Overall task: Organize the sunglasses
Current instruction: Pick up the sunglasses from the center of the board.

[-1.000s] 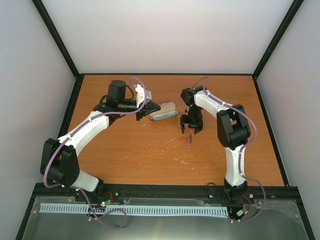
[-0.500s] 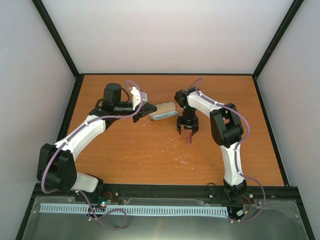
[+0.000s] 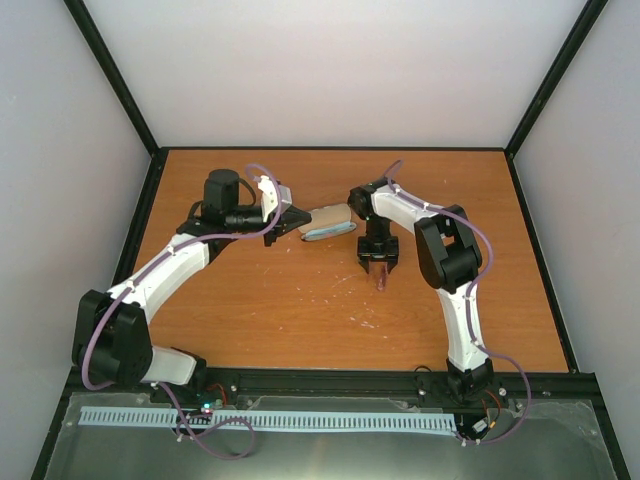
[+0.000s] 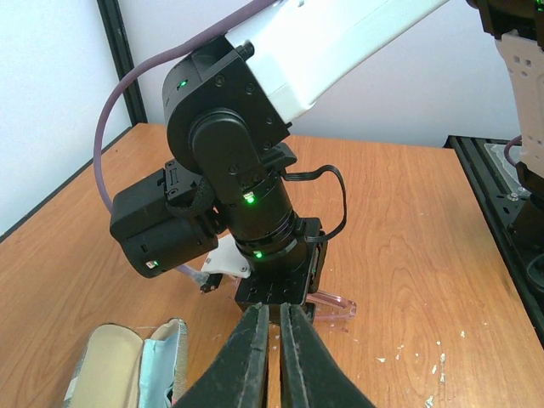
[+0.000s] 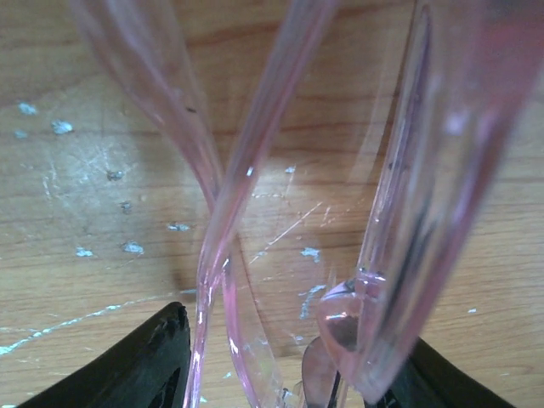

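Observation:
The sunglasses [image 3: 381,279], with a translucent pinkish-red frame, sit between my right gripper's [image 3: 378,266] jaws, low over the table's middle. In the right wrist view the sunglasses [image 5: 255,170] fill the frame, their crossed temple arms and front piece lying between the two black fingertips [image 5: 149,361], and my right gripper [image 5: 285,374] is closing on them. From the left wrist view a pink end of the sunglasses [image 4: 336,304] pokes out under the right wrist. My left gripper [image 4: 272,340] is shut and empty, beside the open tan case [image 3: 328,221].
The tan case with pale blue lining [image 4: 127,374] lies open just right of my left fingers. The right arm's wrist [image 4: 246,212] stands close in front of the left gripper. White flecks dot the wooden table [image 3: 250,300]. Black frame rails edge the table.
The right gripper has shifted a little left and lower with the sunglasses. The left arm's wrist has turned and drawn slightly left, still beside the case.

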You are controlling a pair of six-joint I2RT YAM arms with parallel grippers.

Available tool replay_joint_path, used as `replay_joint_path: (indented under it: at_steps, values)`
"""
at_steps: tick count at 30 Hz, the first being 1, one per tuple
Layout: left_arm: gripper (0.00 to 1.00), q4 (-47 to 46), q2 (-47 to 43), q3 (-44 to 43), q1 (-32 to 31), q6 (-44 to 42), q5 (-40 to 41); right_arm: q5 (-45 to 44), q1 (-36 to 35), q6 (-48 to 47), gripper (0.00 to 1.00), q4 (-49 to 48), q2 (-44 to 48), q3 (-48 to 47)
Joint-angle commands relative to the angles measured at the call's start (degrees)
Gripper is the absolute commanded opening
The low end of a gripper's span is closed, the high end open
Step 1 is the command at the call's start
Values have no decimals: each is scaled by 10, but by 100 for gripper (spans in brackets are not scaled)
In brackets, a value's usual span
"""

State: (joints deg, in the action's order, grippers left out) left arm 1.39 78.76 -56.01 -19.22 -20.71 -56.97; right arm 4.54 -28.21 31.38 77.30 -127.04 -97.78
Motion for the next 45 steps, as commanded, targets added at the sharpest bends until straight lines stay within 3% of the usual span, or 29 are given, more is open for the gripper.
replay_joint_path:
  at_steps: [1, 5, 10, 14, 23, 34, 40, 45]
  values:
    - [8, -16, -11, -2, 3, 7, -6, -28, -6, 8, 54, 15, -10, -6]
    - [8, -16, -9, -4, 3, 8, -6, -37, -6, 2, 50, 19, -11, -16]
    - [8, -18, -7, -5, 3, 9, -7, -45, -6, -6, 23, 30, -18, -30]
    - [8, -18, -7, -4, 3, 10, -8, -48, -6, -10, 13, 33, -16, -30]
    - [8, -19, -1, -10, 3, 10, -1, -28, -5, -31, 11, 34, 5, -36]
    - [8, -52, 88, -66, 42, 33, 46, 145, 33, -57, 12, -28, 97, -33]
    - [9, 33, 198, -177, 61, -14, 114, 210, 60, -59, 13, -58, 133, -28]
    - [9, 171, 338, -335, 66, -71, 165, 235, 67, -59, 13, -72, 148, -31]
